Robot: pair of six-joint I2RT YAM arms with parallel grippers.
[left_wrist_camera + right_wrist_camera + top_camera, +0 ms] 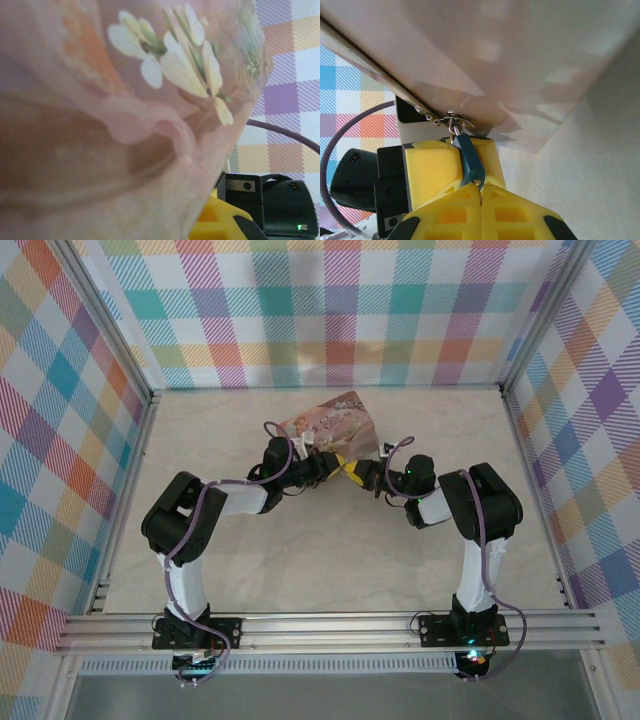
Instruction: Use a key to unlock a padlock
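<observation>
The small blue padlock [469,159] hangs by its thin shackle from the metal hasp [454,118] of the pink flowered tin [330,423]. My left gripper [322,462] is shut on the padlock, and its yellow fingers [427,170] show on either side of the blue body. From below, my right gripper [481,187] is shut on the key [479,195]. Only a thin metal sliver of the key shows between the fingertips, and its tip sits at the padlock's keyhole. In the top view my right gripper [362,472] faces the left one just under the tin.
The tin [125,125] stands upright on the table close to the left wrist camera, and its pale front side is before the right gripper. The right arm's black wrist body [272,200] sits beyond it. Bare beige tabletop [330,560] lies around the arms inside plaid walls.
</observation>
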